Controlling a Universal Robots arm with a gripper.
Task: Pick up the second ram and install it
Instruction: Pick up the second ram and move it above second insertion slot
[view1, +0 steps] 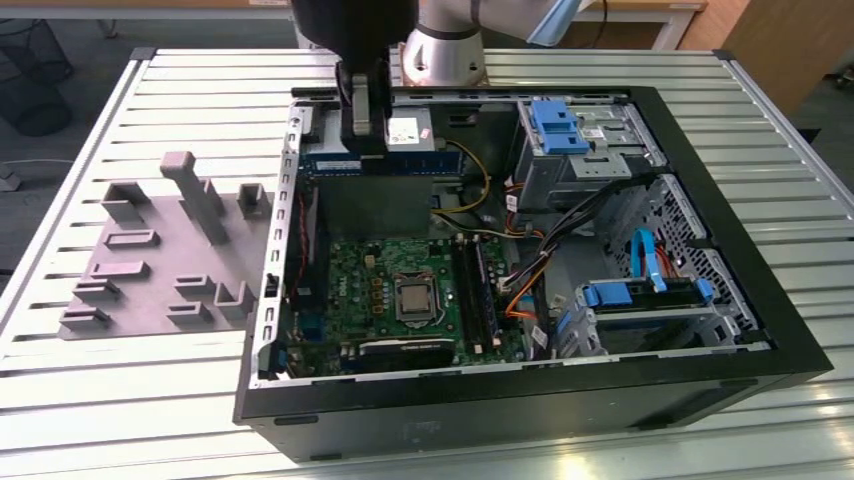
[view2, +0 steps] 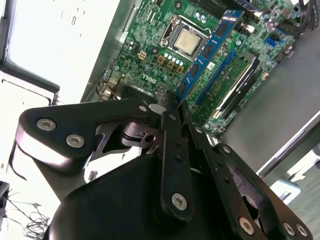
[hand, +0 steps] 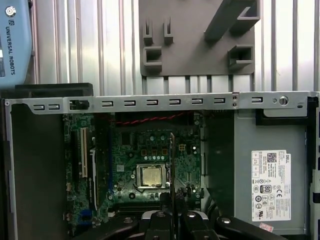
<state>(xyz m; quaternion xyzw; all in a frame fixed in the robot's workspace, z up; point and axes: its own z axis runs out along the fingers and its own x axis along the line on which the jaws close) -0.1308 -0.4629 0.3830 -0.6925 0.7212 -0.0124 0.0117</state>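
Note:
The second ram (view1: 400, 162) is a bluish board with black chips, held level above the back of the open computer case (view1: 747, 300). My gripper (view1: 363, 138) is shut on it from above. In the second wrist view the ram (view2: 207, 50) reaches out from the closed fingertips (view2: 170, 100), over the green motherboard (view2: 150, 35). In the first wrist view the ram (hand: 172, 165) shows edge-on as a thin dark line above the gripper (hand: 172, 207), beside the processor (hand: 151, 176). The long black memory slots (view1: 470, 290) lie right of the processor (view1: 416, 298), well below the stick.
A grey blocky fixture (view1: 160, 250) sits on the slatted table (view1: 134, 400) at the exterior view's left of the case. Inside the case are drive bays with blue clips (view1: 561, 128), orange and yellow cables (view1: 523, 290) and the case's metal side rail (hand: 150, 102).

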